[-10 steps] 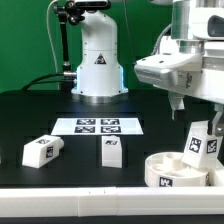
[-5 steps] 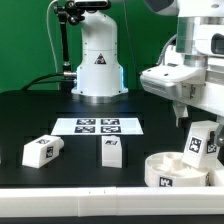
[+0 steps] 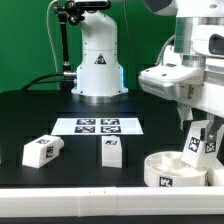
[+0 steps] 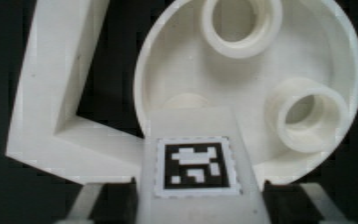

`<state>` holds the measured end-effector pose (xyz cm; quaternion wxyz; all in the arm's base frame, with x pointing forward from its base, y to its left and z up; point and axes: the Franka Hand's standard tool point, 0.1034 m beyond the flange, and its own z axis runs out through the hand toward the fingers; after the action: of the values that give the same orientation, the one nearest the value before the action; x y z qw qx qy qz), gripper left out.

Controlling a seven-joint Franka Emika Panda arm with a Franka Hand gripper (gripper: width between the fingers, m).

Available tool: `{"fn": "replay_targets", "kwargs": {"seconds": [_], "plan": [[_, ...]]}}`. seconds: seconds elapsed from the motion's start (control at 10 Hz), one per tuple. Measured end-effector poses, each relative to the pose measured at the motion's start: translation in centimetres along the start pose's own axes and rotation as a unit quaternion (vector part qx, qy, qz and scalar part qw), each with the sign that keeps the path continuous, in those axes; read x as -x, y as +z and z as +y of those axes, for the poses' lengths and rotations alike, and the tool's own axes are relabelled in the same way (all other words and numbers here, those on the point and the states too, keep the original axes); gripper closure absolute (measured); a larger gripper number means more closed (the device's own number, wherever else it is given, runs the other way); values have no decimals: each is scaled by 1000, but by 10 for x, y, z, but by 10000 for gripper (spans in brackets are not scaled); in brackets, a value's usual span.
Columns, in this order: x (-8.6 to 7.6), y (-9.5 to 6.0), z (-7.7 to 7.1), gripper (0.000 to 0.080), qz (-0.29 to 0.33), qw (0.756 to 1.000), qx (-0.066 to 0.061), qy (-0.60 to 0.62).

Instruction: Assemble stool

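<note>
The claw [image 3: 200,128] is found clamped on the upright tagged leg [image 3: 200,148], which is seated in the round seat [image 3: 165,175] at the exterior view's right.

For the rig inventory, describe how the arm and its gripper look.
The arm is glossy white, built of bulky rounded shells. Its gripper has a wide white body and short dark fingers. A cable and small markings show on them.

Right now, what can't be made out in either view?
- Round white plastic seat: cut off at the wrist view's top edge.
- Upright white block leg: base hidden behind the seat rim, exterior view.
- Fingers: blurred, mostly cropped by the frame edge, wrist view.
</note>
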<state>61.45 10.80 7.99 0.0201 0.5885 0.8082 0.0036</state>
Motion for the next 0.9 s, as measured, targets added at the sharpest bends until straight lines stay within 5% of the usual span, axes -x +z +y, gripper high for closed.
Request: {"fn": "replay_targets", "kwargs": {"seconds": [0.5, 0.9], "plan": [[1, 0, 0, 462, 1, 992, 0, 129], [12, 2, -5, 462, 20, 940, -10, 340]]}}
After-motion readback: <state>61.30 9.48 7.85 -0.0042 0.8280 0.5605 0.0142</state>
